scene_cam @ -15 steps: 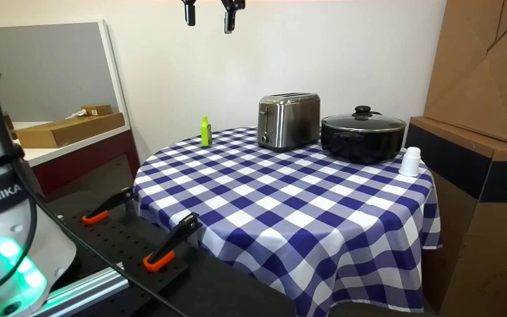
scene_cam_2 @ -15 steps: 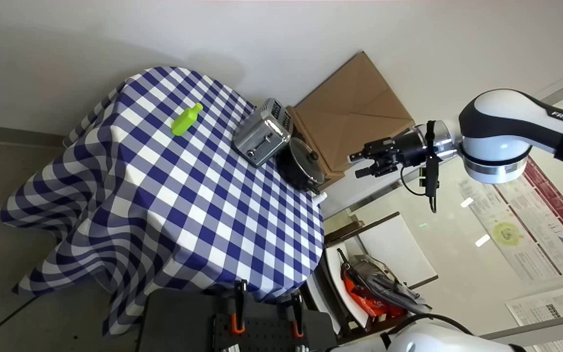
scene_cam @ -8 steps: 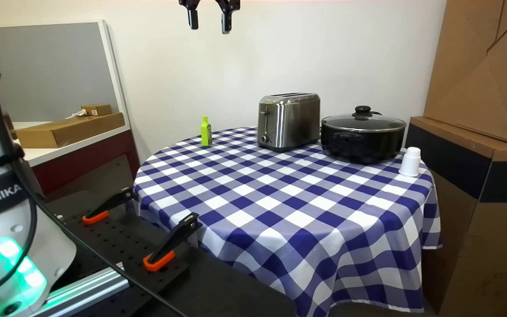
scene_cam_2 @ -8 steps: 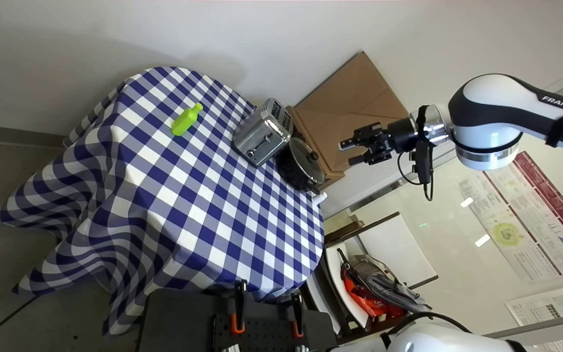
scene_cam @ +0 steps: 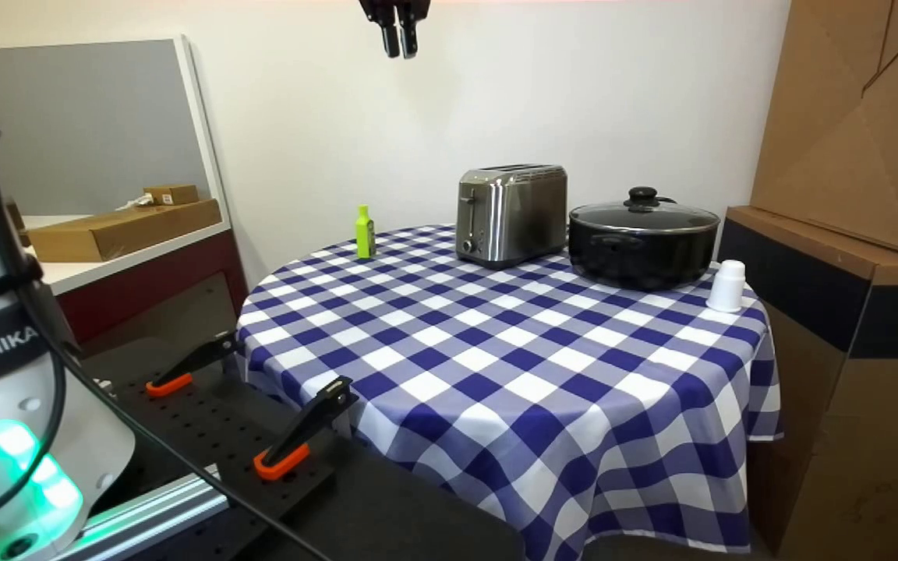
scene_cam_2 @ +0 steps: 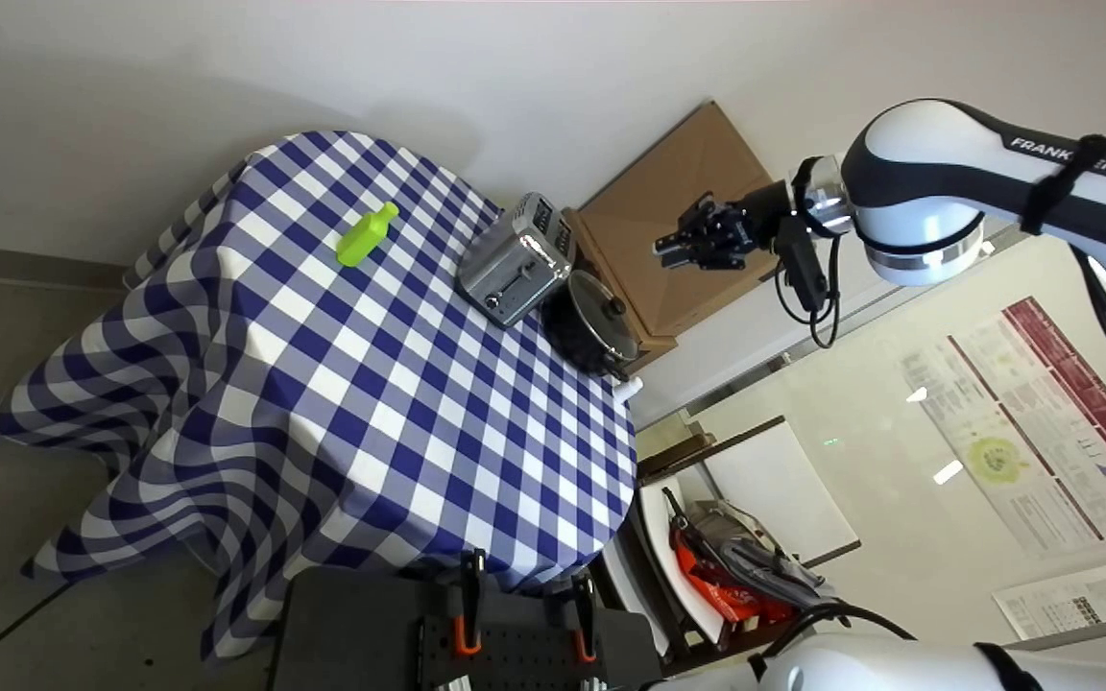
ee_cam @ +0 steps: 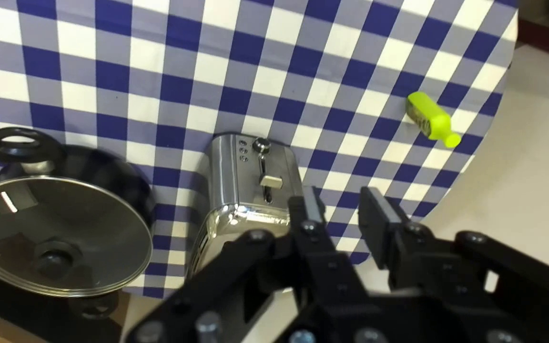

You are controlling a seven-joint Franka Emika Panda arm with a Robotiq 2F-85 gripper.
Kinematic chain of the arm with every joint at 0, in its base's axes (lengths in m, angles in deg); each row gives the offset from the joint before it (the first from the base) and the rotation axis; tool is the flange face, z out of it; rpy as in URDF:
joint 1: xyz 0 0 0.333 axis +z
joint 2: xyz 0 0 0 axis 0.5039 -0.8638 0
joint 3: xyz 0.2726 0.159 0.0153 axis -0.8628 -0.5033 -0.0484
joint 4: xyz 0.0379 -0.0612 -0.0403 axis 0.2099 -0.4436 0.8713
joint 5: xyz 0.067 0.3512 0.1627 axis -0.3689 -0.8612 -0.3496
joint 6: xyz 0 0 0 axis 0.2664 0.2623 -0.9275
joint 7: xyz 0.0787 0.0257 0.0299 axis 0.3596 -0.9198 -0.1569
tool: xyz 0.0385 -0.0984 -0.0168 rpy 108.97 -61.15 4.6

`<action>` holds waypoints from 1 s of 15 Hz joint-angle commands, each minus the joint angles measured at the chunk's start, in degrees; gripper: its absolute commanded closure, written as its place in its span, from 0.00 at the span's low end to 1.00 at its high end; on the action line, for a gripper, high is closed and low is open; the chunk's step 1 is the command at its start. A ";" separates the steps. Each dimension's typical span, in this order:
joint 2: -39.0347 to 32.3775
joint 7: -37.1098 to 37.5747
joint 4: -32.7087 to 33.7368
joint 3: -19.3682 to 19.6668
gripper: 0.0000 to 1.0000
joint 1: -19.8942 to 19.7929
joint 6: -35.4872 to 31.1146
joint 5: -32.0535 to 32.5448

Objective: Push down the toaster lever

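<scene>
The silver toaster (scene_cam: 523, 222) stands upright on the checked tablecloth, its lever face toward the near side. Its pale lever (ee_cam: 271, 181) sits in the upper part of a vertical slot, above a round knob (ee_cam: 261, 145). My gripper (ee_cam: 340, 193) hangs in the air well above the table and touches nothing. In the wrist view its fingers are partly closed, with a narrow gap and only tablecloth seen through it. The left finger (ee_cam: 301, 209) overlaps the toaster's edge in that picture. High over the table, the gripper (scene_cam: 401, 53) also shows in an exterior view.
A black pot (scene_cam: 642, 245) with a glass lid stands close beside the toaster. On the far side is a lime-green bottle (scene_cam: 365, 234). White stacked cups (scene_cam: 727, 287) are near the table's edge. Cardboard boxes (scene_cam: 846, 117) rise behind the pot, and the wall backs the table.
The gripper's fingers have moved much closer together. The arm has swung up and leftward in an exterior view. Toaster, lever, pot and bottle have stayed put.
</scene>
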 commanded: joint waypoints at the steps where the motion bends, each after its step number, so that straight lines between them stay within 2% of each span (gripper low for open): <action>1: -8.05 9.27 6.37 -3.29 0.99 -2.48 -5.56 5.90; 5: -15.64 20.96 12.13 -5.51 1.00 -3.89 -7.66 17.25; 10: -25.04 34.43 19.43 -4.83 1.00 -1.53 -8.73 32.12; 13: -29.28 38.54 22.14 -3.48 1.00 0.92 -11.38 37.43; 15: -31.51 38.82 23.51 -2.81 1.00 2.31 -12.52 37.69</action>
